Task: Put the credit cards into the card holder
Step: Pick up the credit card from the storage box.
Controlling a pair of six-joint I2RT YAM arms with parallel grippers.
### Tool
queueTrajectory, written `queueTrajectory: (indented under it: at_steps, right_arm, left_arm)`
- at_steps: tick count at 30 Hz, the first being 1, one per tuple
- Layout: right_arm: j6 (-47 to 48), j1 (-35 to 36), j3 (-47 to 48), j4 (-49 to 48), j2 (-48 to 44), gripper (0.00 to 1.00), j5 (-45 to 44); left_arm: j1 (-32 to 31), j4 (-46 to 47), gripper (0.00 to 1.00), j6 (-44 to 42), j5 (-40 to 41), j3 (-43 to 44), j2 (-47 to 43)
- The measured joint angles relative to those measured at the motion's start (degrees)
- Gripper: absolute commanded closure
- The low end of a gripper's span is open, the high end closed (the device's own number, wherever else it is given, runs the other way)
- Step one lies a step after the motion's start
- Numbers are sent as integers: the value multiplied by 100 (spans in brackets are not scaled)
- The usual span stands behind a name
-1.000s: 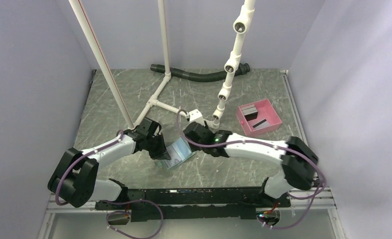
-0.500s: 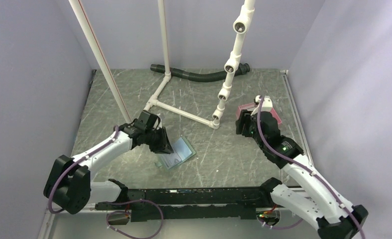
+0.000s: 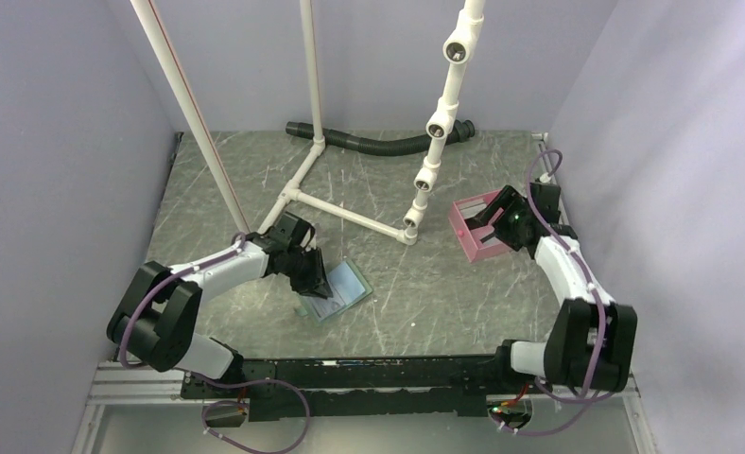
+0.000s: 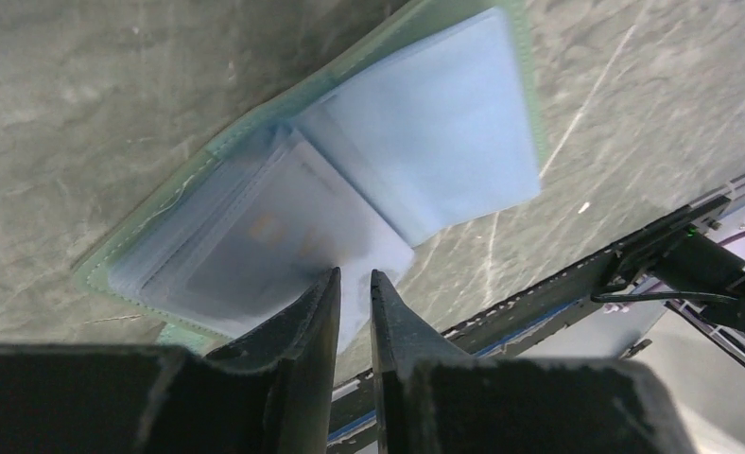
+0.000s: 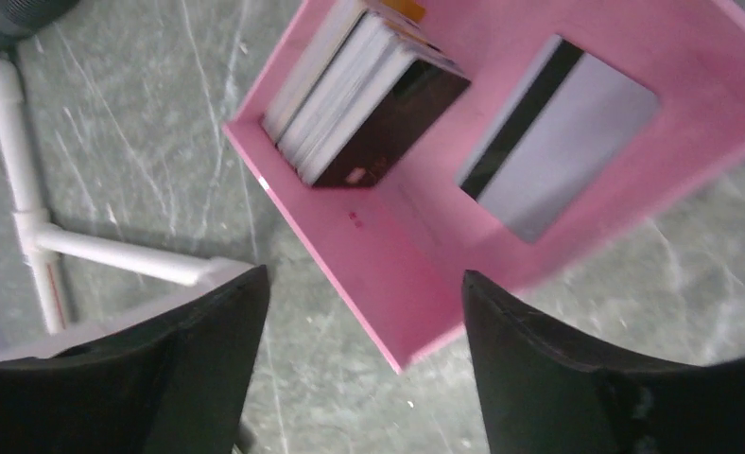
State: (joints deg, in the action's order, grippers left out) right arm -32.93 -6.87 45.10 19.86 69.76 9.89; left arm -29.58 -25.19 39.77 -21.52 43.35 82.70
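Observation:
The card holder (image 3: 342, 289) lies open on the table, green-edged and pale blue inside (image 4: 425, 132). Through its clear sleeve a grey card (image 4: 255, 251) with orange marks shows. My left gripper (image 3: 314, 278) sits at the holder's near-left edge; its jaws (image 4: 353, 276) stand a narrow gap apart with nothing pinched between them. At the right, the pink tray (image 3: 482, 252) holds a stack of credit cards (image 5: 364, 104) and a single grey card (image 5: 563, 137) with a black stripe. My right gripper (image 3: 497, 218) hovers over the tray, open wide (image 5: 361, 279) and empty.
A white pipe frame (image 3: 345, 213) stands behind the card holder, with a jointed upright (image 3: 435, 132) close to the tray's left. A black hose (image 3: 378, 144) lies at the back. Purple walls close in both sides. The arms' base rail (image 3: 369, 364) runs along the front.
My right arm swung from beside the card holder over to the pink tray and opened wider. My left gripper's jaws parted slightly while staying at the holder.

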Motion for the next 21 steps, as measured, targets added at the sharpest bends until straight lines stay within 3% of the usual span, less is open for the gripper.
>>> queueTrajectory:
  at_steps: [3,6,21]
  right_arm:
    - [-422,-107,59,-584,564,11,356]
    - [-800,-136,79,-1043,916,10,535]
    - [-1952,-133,282,-2131,2111,14,337]
  left_arm:
    - [-2,-7,76,-11,37,-129,-2]
    - [-4,48,75,0,42,-197,-83]
    - [-4,33,74,33,68,-308,-282]
